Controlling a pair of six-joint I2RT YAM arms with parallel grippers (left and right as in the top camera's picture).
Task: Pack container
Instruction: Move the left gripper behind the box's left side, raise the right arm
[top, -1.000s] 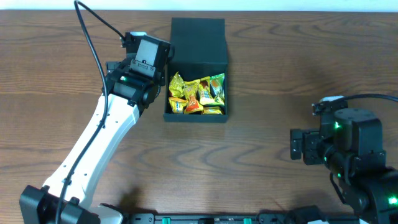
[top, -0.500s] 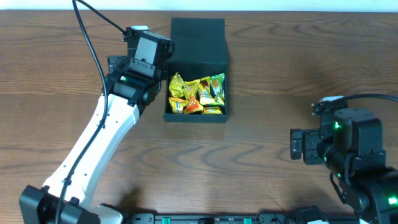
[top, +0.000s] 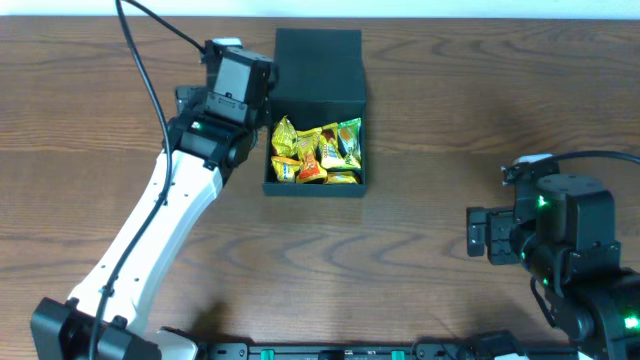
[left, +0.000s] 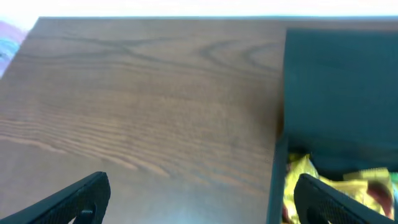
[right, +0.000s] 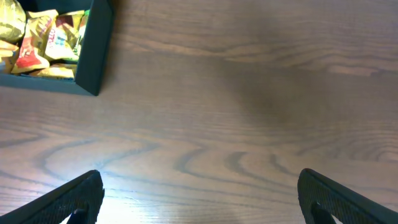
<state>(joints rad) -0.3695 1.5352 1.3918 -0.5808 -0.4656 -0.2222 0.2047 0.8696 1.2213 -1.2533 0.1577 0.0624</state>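
Wood-grain table (top: 450, 90) — square rigid container (top: 318, 75), crinkly packets (top: 316, 152)

The dark teal container (top: 316, 187) is sitting open near the table's (top: 450, 250) far edge, its lid (top: 318, 62) lying back flat and packets (top: 316, 152) filling it.

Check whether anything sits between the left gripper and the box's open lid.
Nothing visible does. The left gripper, open, hovers beside the left edge of the box, with only bare table between it and the lid, which is folded back on the far side. The packets sit inside the box.
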